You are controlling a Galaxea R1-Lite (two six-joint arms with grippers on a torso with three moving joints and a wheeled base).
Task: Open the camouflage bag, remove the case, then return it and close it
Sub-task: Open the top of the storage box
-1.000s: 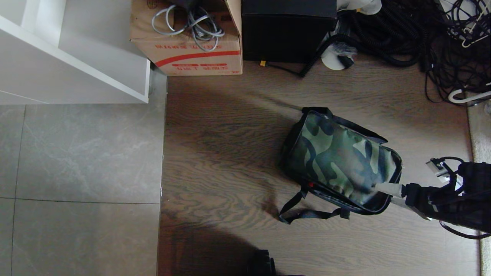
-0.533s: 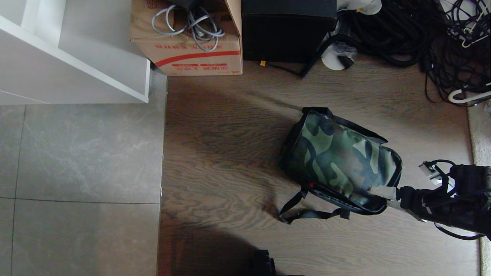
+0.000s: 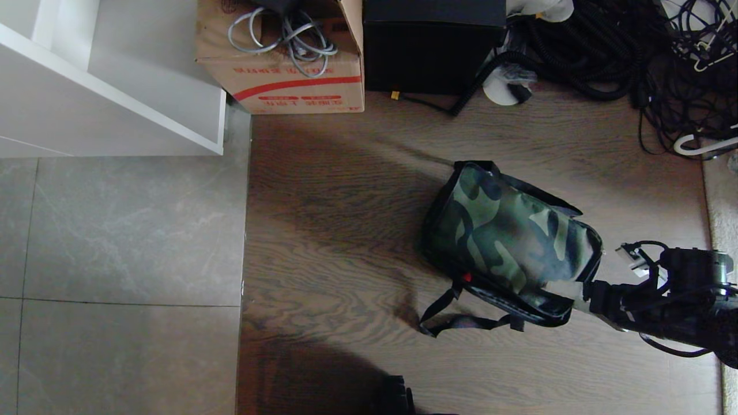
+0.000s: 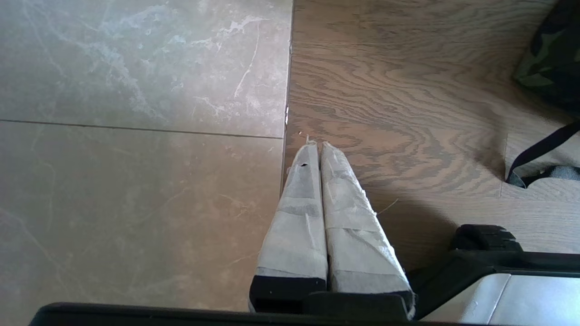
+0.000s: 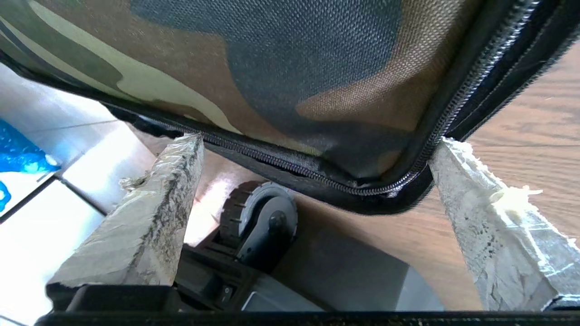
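The left claw [image 4: 317,149] hangs pinched together over the seam between tile and wooden floor [image 3: 346,230]. The right claw [image 5: 312,181] stands spread wide, its 2 fingers [image 5: 149,213] straddling the near zippered corner of the camouflage bag [image 3: 507,236], which lies on the wood. Beyond sit a cardboard box [image 3: 288,75] and a black box [image 3: 432,52].

Right hand [image 3: 568,290]: black housing, looped black cables, small silver connector block; fingers [image 5: 149,217] wrapped in grimy, frayed whitish tape. Left hand [image 4: 319,149]: tapered fingers bound in cleaner white tape on black mounts. Base: a grey ribbed wheel [image 5: 260,222] is fitted.
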